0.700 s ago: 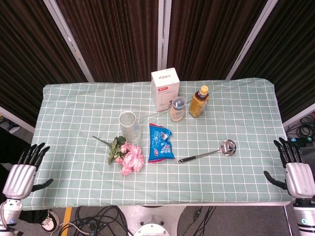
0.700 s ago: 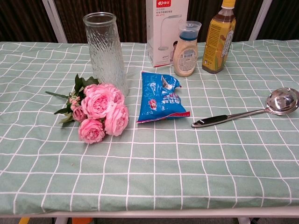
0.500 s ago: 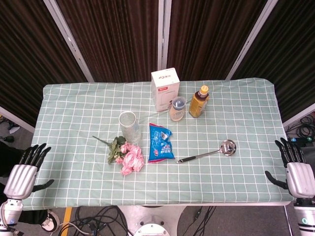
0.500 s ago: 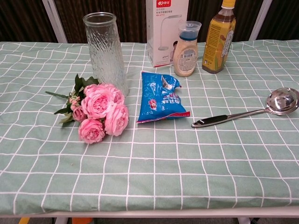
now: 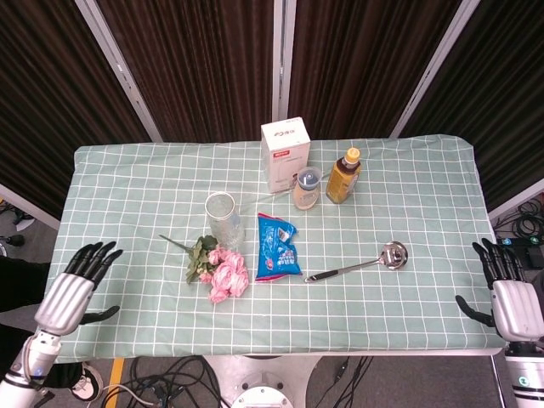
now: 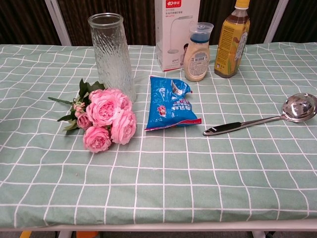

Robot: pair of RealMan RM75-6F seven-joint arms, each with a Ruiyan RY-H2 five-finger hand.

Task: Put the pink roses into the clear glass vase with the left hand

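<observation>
Left robot hand, released with fingers apart, hovers at the table's near-left edge, well apart from the pink roses lying beside the upright clear glass vase; recommend grasping the leafy stems, not the blooms.

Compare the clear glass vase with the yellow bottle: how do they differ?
The clear glass vase is open on top and empty; the yellow bottle wears a cap and label. The vase touches the pink roses; the bottle stands beside a white box. Both stand upright.
</observation>
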